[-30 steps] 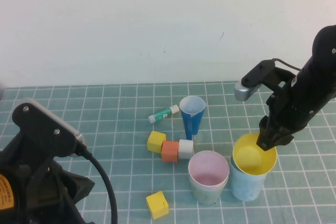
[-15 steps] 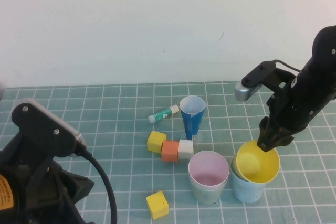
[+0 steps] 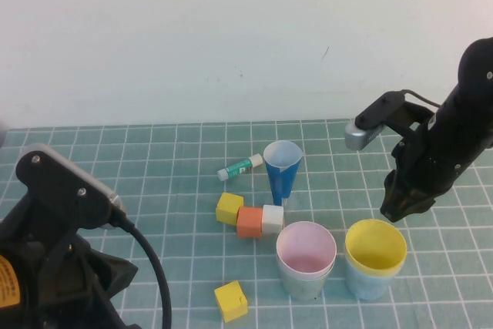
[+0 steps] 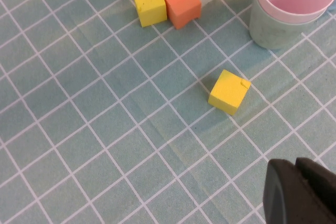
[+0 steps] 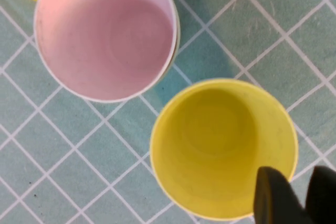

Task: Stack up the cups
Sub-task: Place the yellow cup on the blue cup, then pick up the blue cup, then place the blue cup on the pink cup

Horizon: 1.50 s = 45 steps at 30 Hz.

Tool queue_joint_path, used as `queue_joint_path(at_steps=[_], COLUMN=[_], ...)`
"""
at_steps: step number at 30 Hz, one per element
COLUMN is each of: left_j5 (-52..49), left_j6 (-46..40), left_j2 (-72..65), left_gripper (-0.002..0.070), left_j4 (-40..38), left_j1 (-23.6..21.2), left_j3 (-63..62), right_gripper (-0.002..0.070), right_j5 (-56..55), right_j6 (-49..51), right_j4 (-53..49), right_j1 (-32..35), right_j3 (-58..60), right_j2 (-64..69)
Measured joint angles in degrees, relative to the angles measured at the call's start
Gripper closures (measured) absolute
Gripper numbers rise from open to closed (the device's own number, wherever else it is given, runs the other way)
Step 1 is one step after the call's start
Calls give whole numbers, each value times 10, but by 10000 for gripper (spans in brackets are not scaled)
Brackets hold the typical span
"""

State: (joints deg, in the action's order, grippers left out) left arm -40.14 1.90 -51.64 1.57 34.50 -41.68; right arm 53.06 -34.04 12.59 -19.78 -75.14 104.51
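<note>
On the right of the high view, the yellow cup (image 3: 375, 246) is now sitting level in the light blue cup (image 3: 365, 283), no longer tilted; the right hand (image 3: 402, 204) is hovering just behind its rim, free of it, gap unclear. Pink cup (image 3: 306, 248) is nesting in the green cup (image 3: 302, 286) alongside, so two pairs are awaiting merging. Left wrist view: left hand (image 4: 298, 188) is closed, empty, over the teal gridded tabletop (image 4: 94, 145). Right wrist view: fingertips (image 5: 273, 195) are overlapping the yellow rim.
</note>
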Motion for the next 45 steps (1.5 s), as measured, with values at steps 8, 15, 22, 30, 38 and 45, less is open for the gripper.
queue_joint_path(at_steps=[8, 15, 22, 30, 38, 45], left_j5=[0, 0, -1, -4, -15, -18], left_j6=[0, 1, 1, 1, 1, 1], left_j2=[0, 0, 0, 0, 0, 0], left_gripper=[676, 676, 676, 676, 676, 676], left_j4=[0, -5, -5, -5, -5, -5], left_j1=[0, 0, 0, 0, 0, 0], left_j3=[0, 0, 0, 0, 0, 0], right_gripper=[500, 219, 172, 454, 640, 642], right_j5=[19, -11, -48, -64, -54, 23], right_j6=[5, 16, 77, 56, 35, 17], right_j4=[1, 29, -5, 3, -14, -25], right_j1=[0, 9, 9, 9, 20, 26], right_j3=[1, 30, 32, 32, 32, -7], right_j2=[0, 8, 62, 126, 74, -71])
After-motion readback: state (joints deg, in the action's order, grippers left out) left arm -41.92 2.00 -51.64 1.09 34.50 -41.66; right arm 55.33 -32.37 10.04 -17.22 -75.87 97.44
